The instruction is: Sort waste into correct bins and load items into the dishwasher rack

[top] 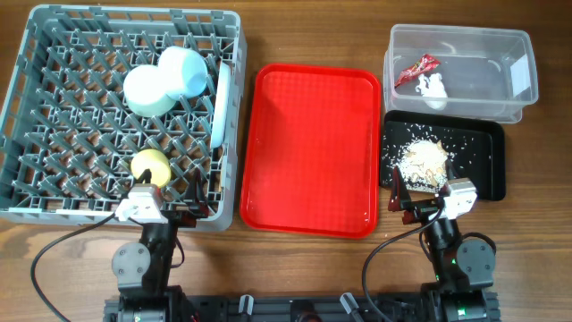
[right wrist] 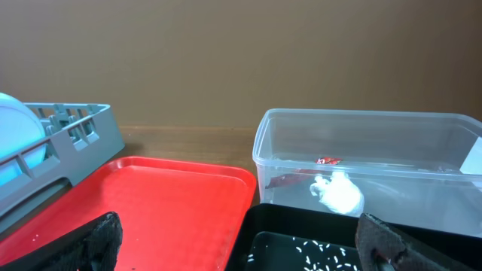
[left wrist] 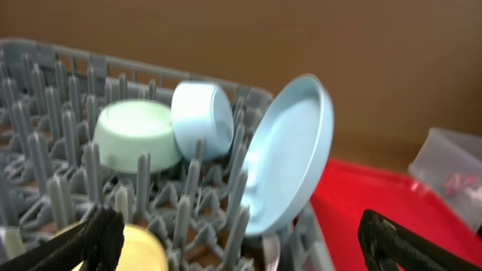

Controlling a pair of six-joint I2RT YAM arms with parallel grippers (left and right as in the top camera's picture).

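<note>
The large square grey plastic dishwasher rack [top: 134,13] lies left of the red serving tray [top: 313,148], directly ahead of the left end effector [left wrist: 241,245], so the left arm is the nearer one. The pale blue round plate [left wrist: 290,154] stands on edge at the rack side next to the red tray, with its long axis pointing away from the robot. A pale blue bowl [top: 188,70], a pale green bowl [top: 147,89] and a small yellow bowl [top: 150,166] sit among the pegs.

Right of the red tray, the clear plastic tub [top: 460,31] holds the red wrapper [top: 417,68] and the white tissue [top: 432,88]. The black tray [top: 487,165] holds the rice scraps [top: 423,159].

Both the left and the right end effector [right wrist: 241,241] are spread wide and hold nothing. I judge the sorting nearly finished. Fork and chopstick I cannot find.
</note>
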